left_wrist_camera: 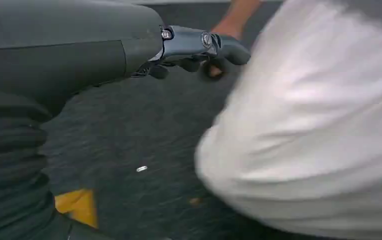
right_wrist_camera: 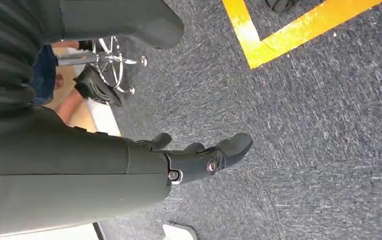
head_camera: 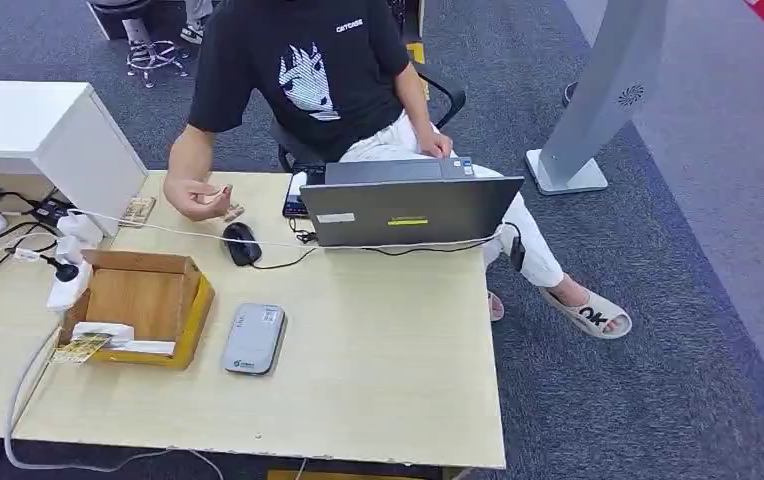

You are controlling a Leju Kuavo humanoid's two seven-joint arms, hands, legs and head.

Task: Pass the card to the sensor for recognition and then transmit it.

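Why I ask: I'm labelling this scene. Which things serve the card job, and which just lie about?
Job: grey flat device, likely the sensor; printed slips in the cardboard box, possibly cards.
Lying about: laptop, mouse, white cable.

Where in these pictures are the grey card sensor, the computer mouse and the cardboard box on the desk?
card sensor (head_camera: pixel 254 339), head view, middle of its grey top face.
computer mouse (head_camera: pixel 241 242), head view, centre of its black back.
cardboard box (head_camera: pixel 141 297), head view, on its brown inner floor.

Table (head_camera: pixel 388 350) — laptop (head_camera: pixel 408 208) (open), mouse (head_camera: pixel 242 243)
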